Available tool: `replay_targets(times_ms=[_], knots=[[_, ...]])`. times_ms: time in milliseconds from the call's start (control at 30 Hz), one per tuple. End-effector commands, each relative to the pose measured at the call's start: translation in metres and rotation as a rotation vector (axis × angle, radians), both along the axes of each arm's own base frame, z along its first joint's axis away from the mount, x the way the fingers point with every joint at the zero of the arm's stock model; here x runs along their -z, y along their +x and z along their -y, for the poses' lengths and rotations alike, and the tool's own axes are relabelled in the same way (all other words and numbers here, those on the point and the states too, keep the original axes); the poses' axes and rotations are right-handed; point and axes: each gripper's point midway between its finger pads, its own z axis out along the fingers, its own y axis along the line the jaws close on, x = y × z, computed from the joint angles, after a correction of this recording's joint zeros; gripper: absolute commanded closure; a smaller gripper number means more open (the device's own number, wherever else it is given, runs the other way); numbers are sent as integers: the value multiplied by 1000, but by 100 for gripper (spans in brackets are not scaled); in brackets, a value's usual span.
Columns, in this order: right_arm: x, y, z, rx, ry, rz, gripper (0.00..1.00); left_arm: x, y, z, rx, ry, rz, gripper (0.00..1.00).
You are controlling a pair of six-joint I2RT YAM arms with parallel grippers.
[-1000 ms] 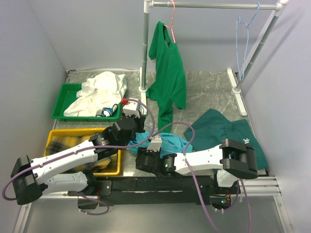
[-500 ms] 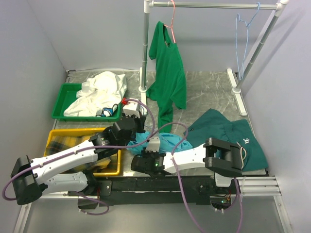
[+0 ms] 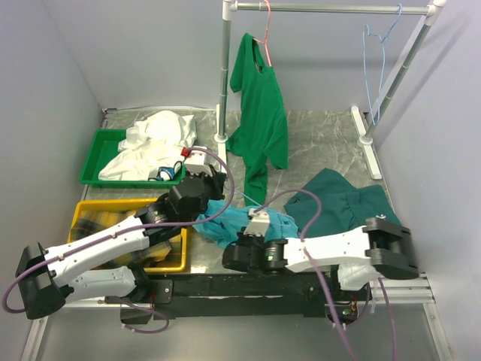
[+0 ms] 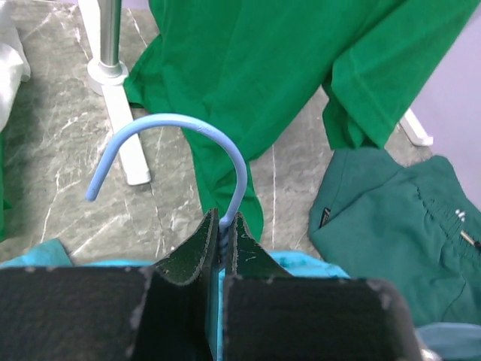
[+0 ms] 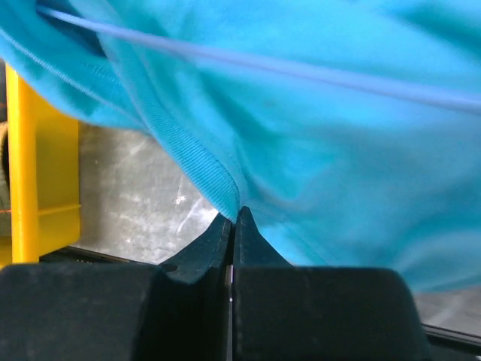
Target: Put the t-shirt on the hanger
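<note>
The light turquoise t-shirt (image 3: pixel 237 218) lies bunched at the table's near edge, between my two arms. My left gripper (image 4: pixel 224 218) is shut on the twisted neck of the light-blue hanger (image 4: pixel 180 122). The hook curves up and to the left above the fingers. In the top view this gripper (image 3: pixel 214 197) sits at the shirt's upper left. One wire arm of the hanger (image 5: pixel 301 69) runs across the t-shirt (image 5: pixel 338 150). My right gripper (image 5: pixel 234 214) is shut, with the shirt's ribbed edge pinched at its tips. From above it (image 3: pixel 231 250) sits at the shirt's near edge.
A bright green shirt (image 3: pixel 261 113) hangs on a pink hanger (image 3: pixel 265 30) from the rail. Another light-blue hanger (image 3: pixel 379 45) hangs at the right. A dark teal garment (image 3: pixel 349 210) lies to the right. A green tray (image 3: pixel 98 150) of white cloth and a yellow bin (image 3: pixel 83 214) stand on the left.
My right gripper has gone from open to shut at the t-shirt's edge, and its arm has shifted a little to the right. My left gripper, still holding the hanger, has shifted slightly away.
</note>
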Motion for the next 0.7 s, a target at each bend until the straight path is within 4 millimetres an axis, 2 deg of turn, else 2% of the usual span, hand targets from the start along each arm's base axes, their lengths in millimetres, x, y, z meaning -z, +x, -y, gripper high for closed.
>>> replay_targets(times_ms=[0,133,433,533,667], knots=[[-28,13,34,84,53,90,100,-13,6,-9,-32,-10,6,99],[-29,12,57,103,57,98,100,-19,6,-15,-44,-28,14,99],[-41,14,88,140,102,108,100,-20,4,-30,-81,-22,29,99],[-48,15,93,135,139,109,100,-17,5,-35,-108,-21,38,99],[-68,17,102,127,205,120,100,-19,8,-35,-117,-53,74,99]])
